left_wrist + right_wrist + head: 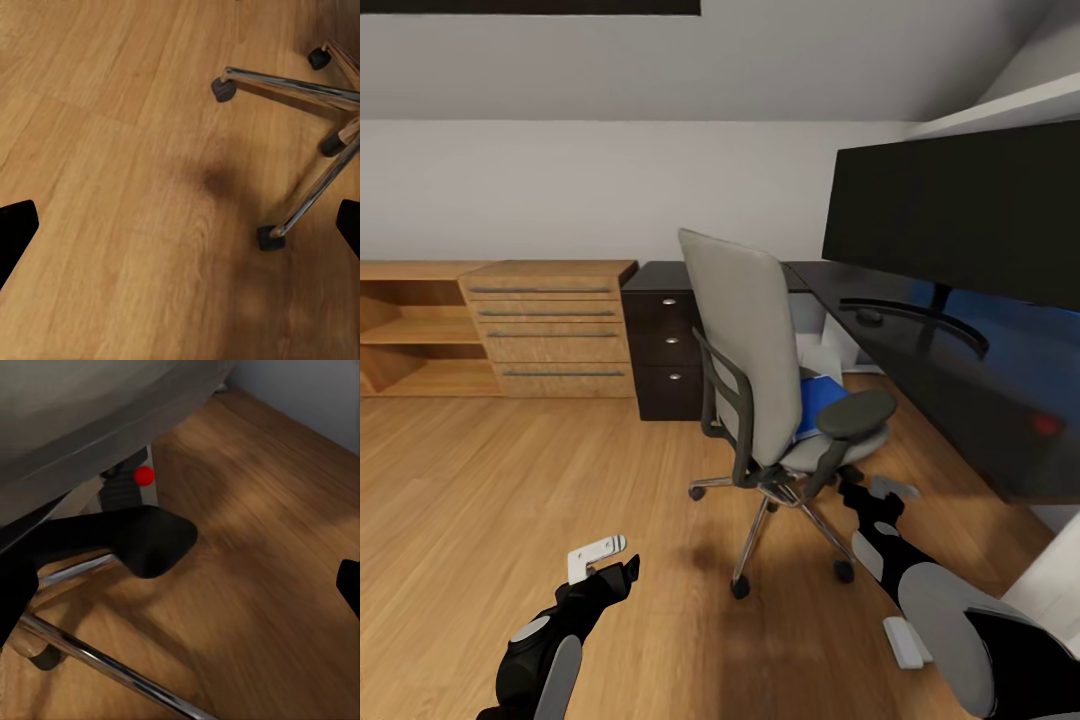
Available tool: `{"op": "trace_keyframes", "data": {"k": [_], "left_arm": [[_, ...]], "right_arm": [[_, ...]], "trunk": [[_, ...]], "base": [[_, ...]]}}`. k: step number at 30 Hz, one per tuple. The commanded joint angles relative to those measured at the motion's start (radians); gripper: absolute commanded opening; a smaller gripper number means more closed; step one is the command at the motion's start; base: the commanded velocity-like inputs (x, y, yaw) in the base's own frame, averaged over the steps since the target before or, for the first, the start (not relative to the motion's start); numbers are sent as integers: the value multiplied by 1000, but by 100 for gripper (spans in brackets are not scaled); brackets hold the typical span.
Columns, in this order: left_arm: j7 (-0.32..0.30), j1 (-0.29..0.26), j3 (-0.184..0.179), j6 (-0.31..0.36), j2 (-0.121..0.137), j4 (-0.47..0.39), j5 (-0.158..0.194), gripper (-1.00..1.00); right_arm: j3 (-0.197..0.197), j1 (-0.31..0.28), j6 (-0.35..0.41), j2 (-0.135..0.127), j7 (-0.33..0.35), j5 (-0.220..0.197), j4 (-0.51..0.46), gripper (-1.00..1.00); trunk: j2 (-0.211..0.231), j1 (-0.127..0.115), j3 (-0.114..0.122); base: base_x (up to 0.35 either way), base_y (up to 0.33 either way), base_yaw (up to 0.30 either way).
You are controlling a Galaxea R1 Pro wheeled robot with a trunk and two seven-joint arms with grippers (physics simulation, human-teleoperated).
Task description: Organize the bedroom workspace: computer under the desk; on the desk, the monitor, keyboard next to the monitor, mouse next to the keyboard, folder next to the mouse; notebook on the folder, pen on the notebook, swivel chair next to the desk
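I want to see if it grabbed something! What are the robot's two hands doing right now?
Left gripper: open, holding nothing, over the wooden floor.
Right gripper: open, holding nothing, beside the swivel chair.

Glossy black desk [920, 350]; matt grey cloth swivel chair [745, 350] on chrome legs; wood-grain floor [510, 480].

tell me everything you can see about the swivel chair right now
The swivel chair stands upright on the wooden floor beside the black desk, its back toward the camera. It has a tall light grey padded backrest, a grey seat, black armrests and a chrome star base with black castors. A blue folder lies on the seat. The right gripper hovers close under the near armrest; whether it touches the chair is unclear.
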Motion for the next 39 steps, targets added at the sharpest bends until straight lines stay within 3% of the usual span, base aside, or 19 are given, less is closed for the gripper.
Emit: {"op": "trace_keyframes", "data": {"k": [1,39], "left_arm": [[9,-1,-1,3,0,-1,10,100],[8,0,-1,3,0,-1,12,100]], "right_arm": [[-1,-1,-5,0,1,-5,1,100],[-3,-1,-5,9,3,-7,6,100]], "trunk": [[0,0,-1],[0,0,-1]], "base": [[20,-1,102],[-7,16,261]]}}
